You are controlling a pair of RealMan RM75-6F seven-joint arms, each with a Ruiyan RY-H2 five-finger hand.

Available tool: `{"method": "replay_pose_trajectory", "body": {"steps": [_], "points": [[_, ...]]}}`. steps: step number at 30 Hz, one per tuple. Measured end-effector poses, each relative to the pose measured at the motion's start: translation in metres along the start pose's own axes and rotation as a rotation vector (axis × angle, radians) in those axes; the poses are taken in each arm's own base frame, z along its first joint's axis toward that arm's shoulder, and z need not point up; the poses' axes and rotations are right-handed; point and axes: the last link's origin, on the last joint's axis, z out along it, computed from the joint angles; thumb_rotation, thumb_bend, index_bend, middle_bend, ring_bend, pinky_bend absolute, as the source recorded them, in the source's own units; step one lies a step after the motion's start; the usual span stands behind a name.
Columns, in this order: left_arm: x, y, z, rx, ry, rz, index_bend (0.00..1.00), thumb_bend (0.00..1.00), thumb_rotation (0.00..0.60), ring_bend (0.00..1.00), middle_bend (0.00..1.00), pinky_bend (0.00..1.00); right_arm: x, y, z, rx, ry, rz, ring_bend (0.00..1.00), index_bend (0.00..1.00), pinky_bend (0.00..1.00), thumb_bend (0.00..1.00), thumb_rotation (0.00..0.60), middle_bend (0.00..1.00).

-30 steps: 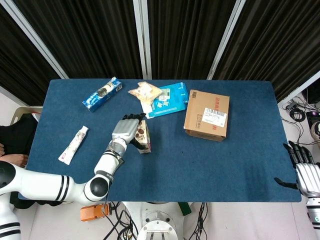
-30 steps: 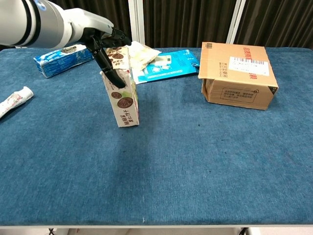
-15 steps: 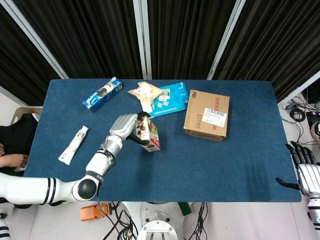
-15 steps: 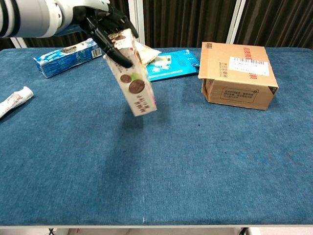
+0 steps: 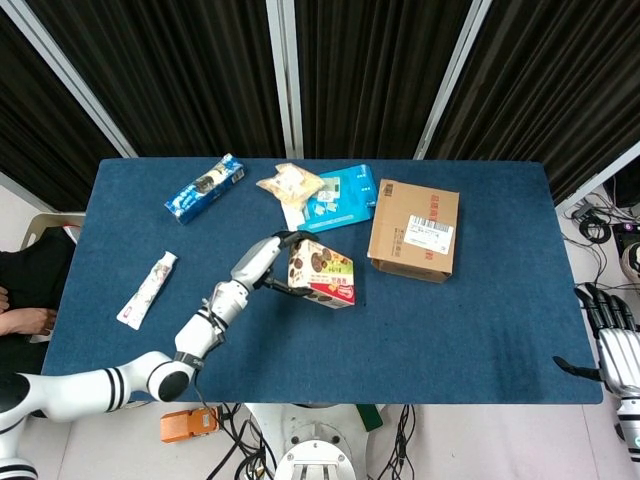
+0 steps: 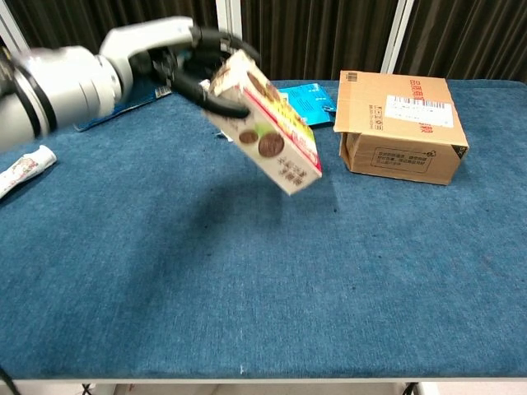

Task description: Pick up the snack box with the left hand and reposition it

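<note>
1. One closed cardboard box (image 5: 414, 230) sits right of centre on the blue table (image 5: 480, 330), flaps shut and a white shipping label on top; what it holds cannot be seen.
2. The snack box (image 5: 320, 273) is near the middle of the head view, just left of the cardboard box and apart from it. In the chest view it is plainly off the cloth, tilted with its far end low toward the right, a shadow lying on the cloth beneath it.
3. Its printed face shows brown round biscuits, a red band, green and yellow patches, and a pale side panel with small print.
4. The left hand (image 5: 272, 262) grips the snack box at its left end, dark fingers (image 6: 216, 85) wrapped over the top edge.
5. The right hand (image 5: 612, 340) hangs past the table's lower right corner, holding nothing, fingers apart.
6. Along the upper part of the frame lie a blue packet (image 5: 205, 187), a pale snack bag (image 5: 290, 184) and a light blue pouch (image 5: 340, 199); a white tube (image 5: 147, 289) lies at the left.
</note>
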Motion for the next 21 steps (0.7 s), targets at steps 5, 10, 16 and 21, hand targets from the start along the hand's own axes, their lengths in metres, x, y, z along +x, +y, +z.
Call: {"method": "replay_pose_trajectory", "body": {"steps": [5,10,16,21], "points": [[-0.017,-0.028,0.003,0.012,-0.003,-0.028,0.38,0.02,0.600,0.27,0.41,0.09,0.001,0.001,-0.001,-0.009,0.003,-0.004,0.00,0.00,0.00,0.10,0.600,0.00],[-0.024,-0.046,0.003,0.029,-0.012,-0.021,0.35,0.00,0.600,0.23,0.37,0.05,0.000,0.001,-0.002,-0.014,0.000,-0.002,0.00,0.00,0.00,0.10,0.600,0.00],[-0.018,-0.058,-0.003,0.047,-0.046,0.049,0.14,0.00,0.600,0.06,0.17,0.00,0.000,0.000,-0.001,-0.016,-0.003,0.001,0.00,0.00,0.00,0.10,0.600,0.00],[-0.013,-0.065,-0.006,0.071,-0.062,0.111,0.04,0.00,0.600,0.01,0.10,0.00,-0.001,-0.001,0.000,-0.010,-0.006,0.003,0.00,0.00,0.00,0.10,0.600,0.00]]}}
